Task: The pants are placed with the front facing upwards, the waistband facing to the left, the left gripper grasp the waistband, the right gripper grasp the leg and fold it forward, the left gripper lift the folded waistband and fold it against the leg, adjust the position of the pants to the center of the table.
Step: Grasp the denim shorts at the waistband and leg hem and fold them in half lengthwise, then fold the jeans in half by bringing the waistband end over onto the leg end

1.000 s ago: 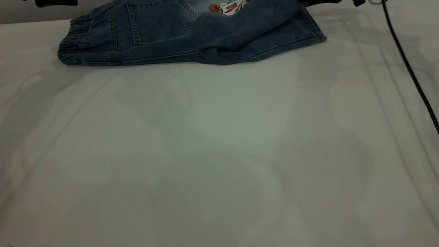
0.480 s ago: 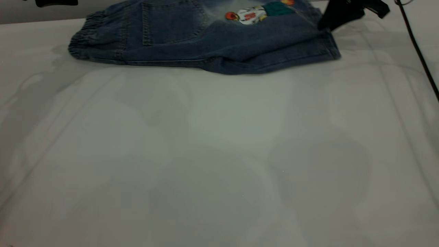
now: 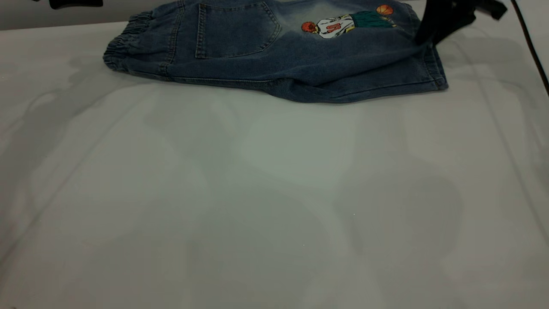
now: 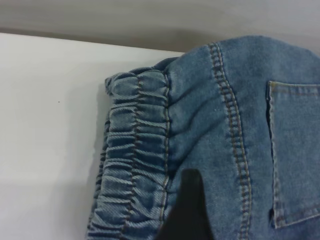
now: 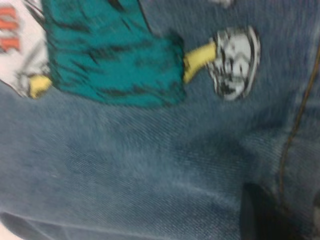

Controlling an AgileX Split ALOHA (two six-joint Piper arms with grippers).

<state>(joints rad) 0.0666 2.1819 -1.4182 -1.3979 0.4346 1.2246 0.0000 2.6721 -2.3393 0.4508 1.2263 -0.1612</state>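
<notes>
The pants point(image 3: 274, 60) lie folded lengthwise at the far side of the table point(image 3: 274, 193), back up, with the pocket point(image 3: 236, 30) and basketball-player patch point(image 3: 343, 25) showing. The waistband point(image 3: 128, 40) points left and fills the left wrist view, ruched point(image 4: 135, 160). My left gripper point(image 3: 76, 3) is at the top left edge, apart from the cloth and open; one black finger point(image 4: 187, 205) hovers over the denim. My right gripper point(image 3: 426, 38) is shut on the leg near the hem point(image 3: 437, 68). In the right wrist view a dark finger point(image 5: 260, 215) presses the denim below the patch point(image 5: 110, 60).
A black cable point(image 3: 532, 47) runs down the table's right side. The table's far edge point(image 4: 90, 42) is just beyond the waistband. Bare white tabletop spreads in front of the pants toward the camera.
The pants have slid to the right and toward the camera, pulled by the right gripper at the leg; more of the patch shows. The left gripper has barely moved.
</notes>
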